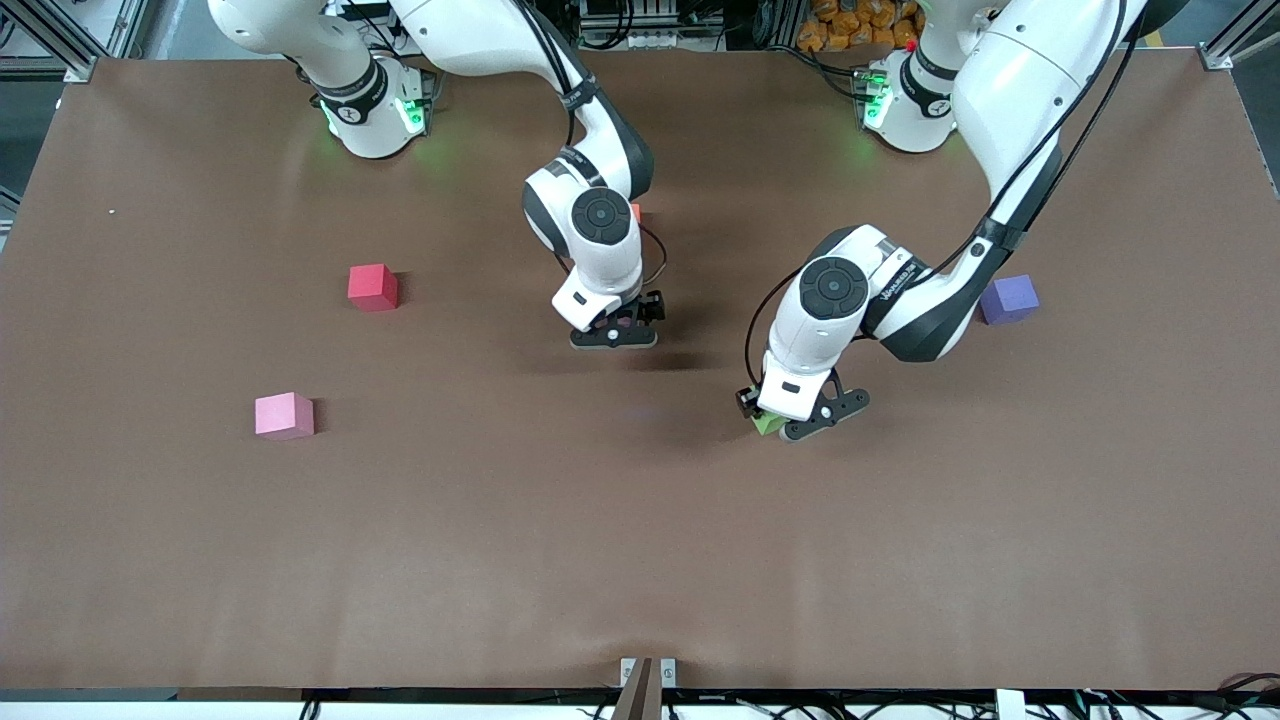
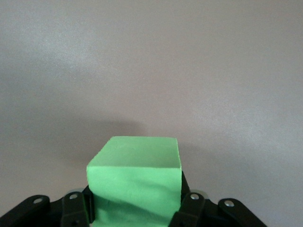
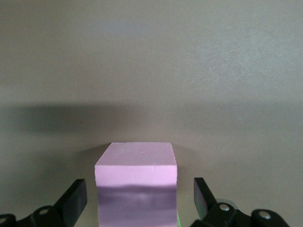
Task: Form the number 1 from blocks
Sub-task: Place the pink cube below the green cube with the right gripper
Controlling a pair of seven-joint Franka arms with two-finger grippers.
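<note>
Jaws on my right gripper (image 3: 137, 196) stand wide apart around a pink block (image 3: 136, 182), touching neither side, mid-surface (image 1: 640, 560). Left gripper (image 1: 797, 418) is clamped on a green block (image 2: 135, 187), low over the surface toward the left arm's end. I reckon green goes in next, lined up with that pink one.

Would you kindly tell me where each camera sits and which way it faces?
Front view: high across the table, facing both arms' bases; both arms, left claw and right claw show.
Left wrist view: on that wrist, looking at the green cube gripped by its claw.
Right wrist view: on that wrist, looking at a pink cube between its open fingers.
Front and left wrist views share the green cube.
</note>
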